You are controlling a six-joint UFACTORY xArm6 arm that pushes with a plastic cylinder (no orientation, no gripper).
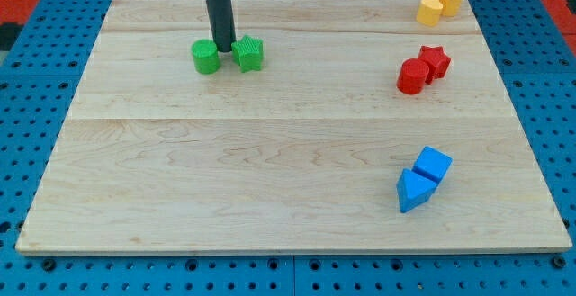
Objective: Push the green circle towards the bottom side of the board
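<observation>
Blue triangle (410, 192): touching blue cube (434, 164), lower right.
Tip (223, 49): between green circle (206, 58) and green star (248, 54).
Jaws: none; plain rod.

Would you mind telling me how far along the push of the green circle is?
Done: little; the green circle sits near the view's top of the board. In hand: my tip is between it and the green star. Left: nearly the whole way toward the bottom edge.

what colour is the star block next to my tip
Green: the star block sits just right of my tip, in the camera view.
</observation>
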